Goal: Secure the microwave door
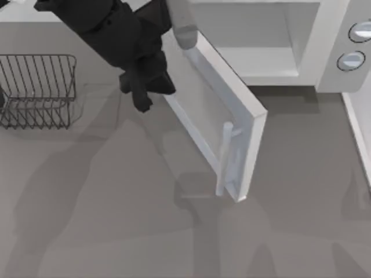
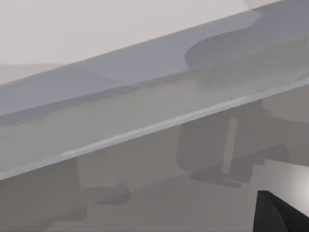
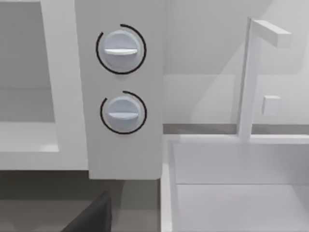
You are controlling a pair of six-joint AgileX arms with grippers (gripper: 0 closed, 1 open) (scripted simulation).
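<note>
The door (image 1: 217,116) stands about half open, swung out over the desk (image 1: 104,220), handle (image 1: 225,159) near its free edge. The left gripper (image 1: 145,87) is just beside the door's outer face, w/ the pane close in the left wrist view, prob. placed to push it shut. I cannot tell how far its fingers are open. Behind, the microwave (image 1: 324,63) cavity is open. A wire rack (image 1: 37,90) is at the desk's left.

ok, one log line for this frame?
microwave door: ajar, swung out | left gripper: against door's outer face near hinge side | right arm: parked by knobs
</note>
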